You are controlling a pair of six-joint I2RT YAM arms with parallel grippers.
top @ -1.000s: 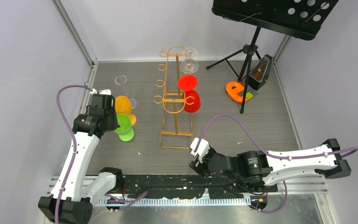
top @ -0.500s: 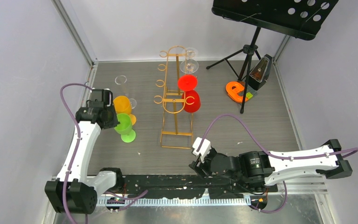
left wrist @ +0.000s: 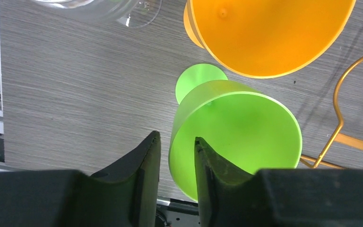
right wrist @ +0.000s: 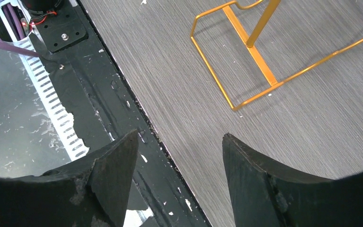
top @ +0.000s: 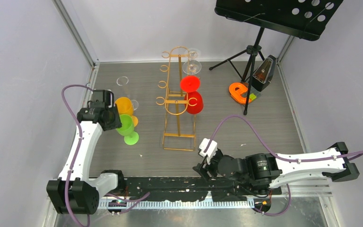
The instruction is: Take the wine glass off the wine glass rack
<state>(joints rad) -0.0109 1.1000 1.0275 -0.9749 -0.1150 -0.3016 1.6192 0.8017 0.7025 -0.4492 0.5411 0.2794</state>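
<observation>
The gold wine glass rack (top: pixel 177 99) stands mid-table. Two red wine glasses (top: pixel 190 84) and a clear one (top: pixel 192 66) hang on its right side. A green wine glass (top: pixel 126 128) stands on the table left of the rack, next to an orange one (top: pixel 124 106). My left gripper (top: pixel 111 118) is at the green glass. In the left wrist view the green glass (left wrist: pixel 236 118) has its rim between the fingers of the left gripper (left wrist: pixel 176 138), jaws open with a gap. My right gripper (top: pixel 201 165) hangs open and empty over the table's near edge.
A clear glass (top: pixel 122 81) stands behind the orange one. A black music stand (top: pixel 279 16), a metronome (top: pixel 264 73) and an orange object (top: pixel 240 92) occupy the back right. The rack's wire base (right wrist: pixel 246 61) lies just ahead of the right gripper (right wrist: pixel 179 137).
The left jaws have parted from the green glass's rim, and the glass has shifted slightly toward the rack. The right gripper has shifted a little to the right and opened wider.
</observation>
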